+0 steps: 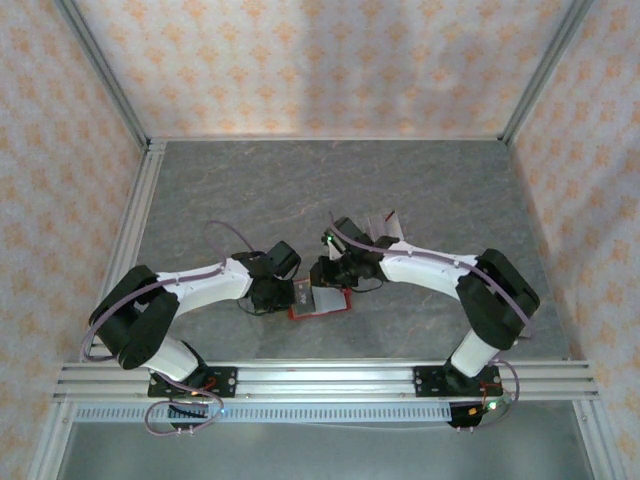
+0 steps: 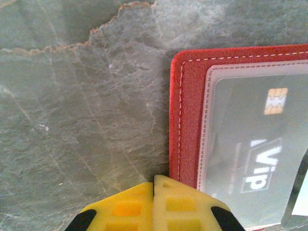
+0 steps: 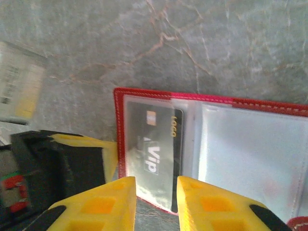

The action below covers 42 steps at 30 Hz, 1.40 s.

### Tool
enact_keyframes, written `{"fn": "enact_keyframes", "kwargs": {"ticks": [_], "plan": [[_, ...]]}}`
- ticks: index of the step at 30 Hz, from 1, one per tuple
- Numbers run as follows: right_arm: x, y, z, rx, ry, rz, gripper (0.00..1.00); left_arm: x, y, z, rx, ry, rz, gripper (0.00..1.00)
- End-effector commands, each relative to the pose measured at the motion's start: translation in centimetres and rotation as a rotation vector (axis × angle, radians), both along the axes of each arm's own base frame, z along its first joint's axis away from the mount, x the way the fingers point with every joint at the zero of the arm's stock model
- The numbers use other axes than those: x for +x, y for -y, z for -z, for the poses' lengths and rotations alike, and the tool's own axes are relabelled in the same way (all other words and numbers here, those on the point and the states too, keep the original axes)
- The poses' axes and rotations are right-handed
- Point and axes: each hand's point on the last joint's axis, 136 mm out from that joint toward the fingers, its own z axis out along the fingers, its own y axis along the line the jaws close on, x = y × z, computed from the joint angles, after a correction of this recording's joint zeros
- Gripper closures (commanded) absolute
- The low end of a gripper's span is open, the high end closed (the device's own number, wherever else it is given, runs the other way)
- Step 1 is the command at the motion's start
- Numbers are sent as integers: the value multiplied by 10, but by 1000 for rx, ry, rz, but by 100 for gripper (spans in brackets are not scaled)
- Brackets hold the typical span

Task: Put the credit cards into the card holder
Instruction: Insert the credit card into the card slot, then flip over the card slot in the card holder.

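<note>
The flat red folding wallet (image 3: 159, 94) lies open on the grey marbled surface (image 2: 82, 120), in the lower middle of the top view, between the two arms. A dark plastic card (image 3: 156, 149) with a gold chip and white "Vip" lettering sits in the wallet's left clear sleeve. Its near end reaches toward the bottom of the right wrist view, and I judge it not fully seated.

The left gripper (image 2: 154, 185) has its jaws clenched together on nothing. The tips are at the wallet's stitched red edge, bottom centre of the left wrist view; I cannot tell whether they press on it. The right gripper (image 3: 156, 185) has its jaws released, spread to either side of the card's near end and gripping nothing.

To do this step well:
- Set the left tips firmly on the red border, not on the sleeve mouth, so the wallet cannot slide.
- Close the right jaws and push the card's exposed long edge straight across its width, low and flat.
- Go slowly, because a steep angle would likely buckle the clear sleeve or lift the cover.

The right-hand sleeve (image 3: 250, 159) looks empty and would suit the next card. The blurred pale rectangular thing (image 3: 19, 82) at the upper left of the right wrist view may be another card, but I cannot tell.
</note>
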Motion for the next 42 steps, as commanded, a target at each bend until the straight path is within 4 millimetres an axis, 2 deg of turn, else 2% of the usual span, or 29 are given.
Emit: {"fn": "enact_keyframes", "kwargs": {"ticks": [1,4,10,14,16,18,25,32,37,42], "plan": [[5,19,-7,-125,57,-31,74,6,6,-6,-30,45,9,95],[9,27,-2,-221,70,-78,73,10,9,-18,-43,64,15,94],[17,40,10,-355,94,-130,64,16,19,-34,-87,87,22,91],[19,43,20,-407,86,-158,64,16,14,-38,-66,91,0,92],[19,44,25,-420,82,-161,64,13,0,-37,-8,83,-28,92],[19,44,28,-424,76,-159,64,12,-2,-36,-5,87,-33,90],[19,48,36,-448,77,-166,60,17,19,-37,-85,94,-1,87],[23,40,42,-429,79,-172,60,20,33,-25,-92,73,15,87],[21,48,55,-473,74,-173,60,20,38,-19,-88,68,15,88],[12,56,73,-509,48,-178,60,18,37,-13,-81,59,11,88]]}}
